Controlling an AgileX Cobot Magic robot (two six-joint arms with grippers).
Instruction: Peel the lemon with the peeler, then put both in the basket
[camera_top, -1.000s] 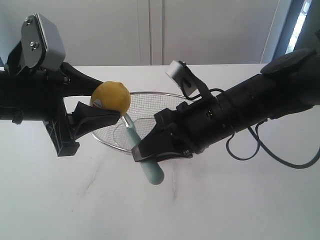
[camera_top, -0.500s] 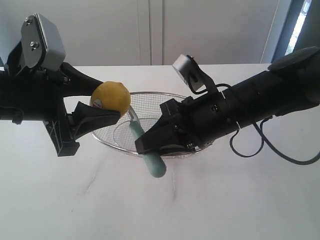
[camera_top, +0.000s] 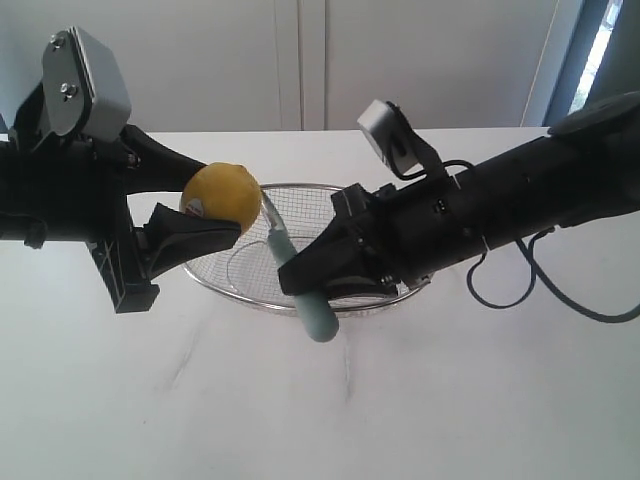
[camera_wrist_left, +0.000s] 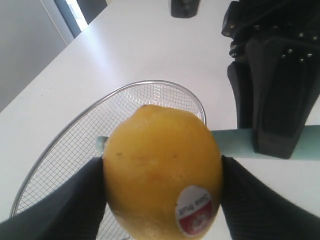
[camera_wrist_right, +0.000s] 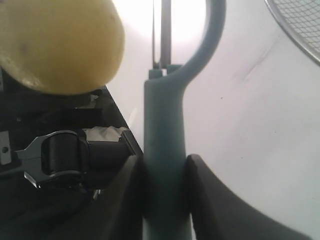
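Observation:
My left gripper (camera_top: 215, 205) is shut on the yellow lemon (camera_top: 221, 193), holding it in the air over the near left rim of the wire basket (camera_top: 310, 185). The left wrist view shows the lemon (camera_wrist_left: 162, 165) between both black fingers (camera_wrist_left: 75, 200), with its red-and-white sticker facing the camera. My right gripper (camera_top: 295, 280) is shut on the teal handle of the peeler (camera_top: 320, 318). The peeler's head points up, right beside the lemon's right side. In the right wrist view the peeler (camera_wrist_right: 164, 125) stands next to the lemon (camera_wrist_right: 60, 40); I cannot tell if the blade touches it.
The basket (camera_wrist_left: 150, 83) rests on a white table (camera_top: 450, 400), under and behind both grippers. The two arms stand close together over the basket's front. A white wall rises behind the table, with a window at the far right.
My right gripper has lifted the peeler and moved it slightly right, so its head has risen along the lemon's right side. The left gripper and the lemon have stayed still.

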